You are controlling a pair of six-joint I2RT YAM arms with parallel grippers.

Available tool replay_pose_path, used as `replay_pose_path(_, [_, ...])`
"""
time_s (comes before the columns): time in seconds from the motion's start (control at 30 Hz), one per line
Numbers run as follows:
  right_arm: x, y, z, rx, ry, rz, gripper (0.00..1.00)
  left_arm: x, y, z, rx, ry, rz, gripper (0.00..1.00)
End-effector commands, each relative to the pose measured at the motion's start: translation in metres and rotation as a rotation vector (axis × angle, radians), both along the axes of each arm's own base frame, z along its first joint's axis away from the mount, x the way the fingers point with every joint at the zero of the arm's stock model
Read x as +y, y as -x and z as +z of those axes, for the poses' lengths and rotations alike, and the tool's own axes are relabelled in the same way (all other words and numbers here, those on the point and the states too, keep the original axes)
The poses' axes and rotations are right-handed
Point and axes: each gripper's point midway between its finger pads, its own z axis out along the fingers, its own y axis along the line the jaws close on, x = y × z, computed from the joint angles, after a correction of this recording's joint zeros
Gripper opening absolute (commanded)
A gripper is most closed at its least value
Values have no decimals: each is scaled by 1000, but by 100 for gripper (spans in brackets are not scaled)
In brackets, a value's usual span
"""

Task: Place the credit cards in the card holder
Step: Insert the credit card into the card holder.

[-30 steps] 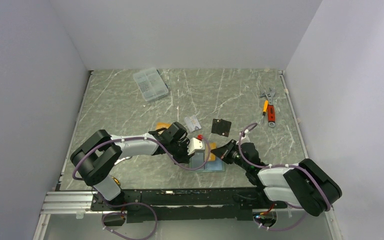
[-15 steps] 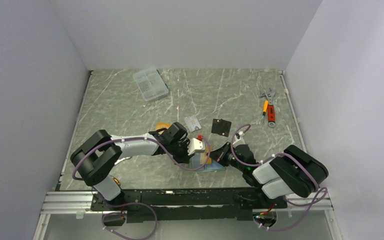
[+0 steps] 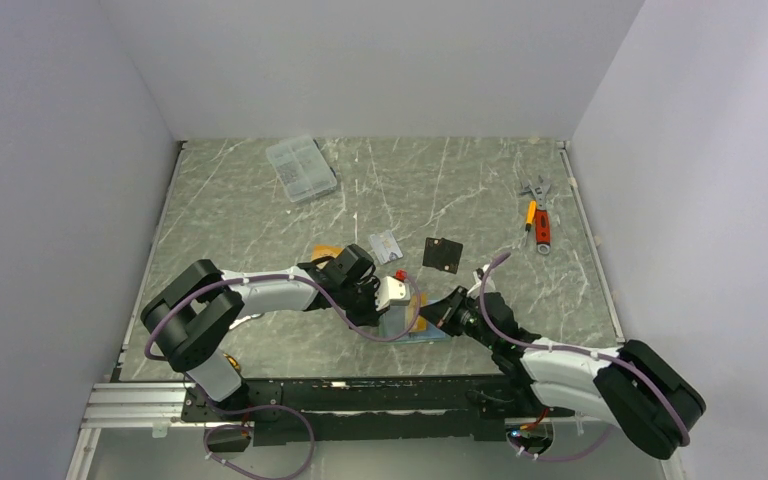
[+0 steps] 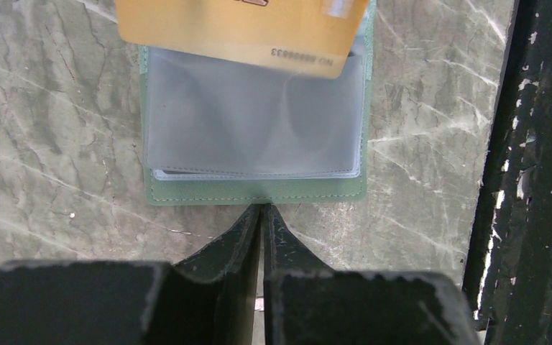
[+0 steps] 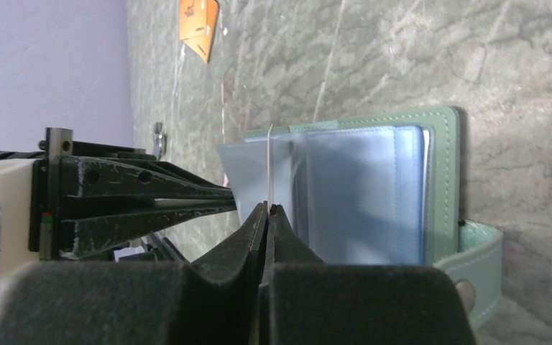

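The card holder (image 4: 187, 192) lies open on the table, grey-green outside with clear and light blue sleeves (image 5: 359, 194). My right gripper (image 5: 267, 208) is shut on the orange-gold credit card (image 4: 241, 32), held on edge over the sleeves (image 3: 418, 316). Its lower edge overlaps the top of the clear pocket. My left gripper (image 4: 262, 208) has its jaws together, the tips at the holder's left edge. The silvery-white credit card (image 3: 385, 243) lies flat farther back.
A flat orange piece (image 3: 324, 251) lies behind the left arm. A black square piece (image 3: 443, 254) sits right of the silver card. A clear compartment box (image 3: 302, 168) is at the back left, and a wrench with an orange handle (image 3: 537, 222) at the right.
The right arm's rear links swung in and then out to the right, while its gripper stayed at the card holder with the card. The left arm has hardly moved.
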Motion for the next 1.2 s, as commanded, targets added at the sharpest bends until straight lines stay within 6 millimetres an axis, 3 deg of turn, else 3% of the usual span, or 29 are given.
replay_pose_path(0.0, [-25,30,-49,111,119,4,0,-6,5,4,6,11,-29,11])
replay_pose_path(0.7, [-28,53,-74,190,188,97,0,-8,3,3,8,5,-33,9])
replay_pose_path(1.17, [-14,56,-77,218,178,217,0,-8,2,0,10,-10,-34,8])
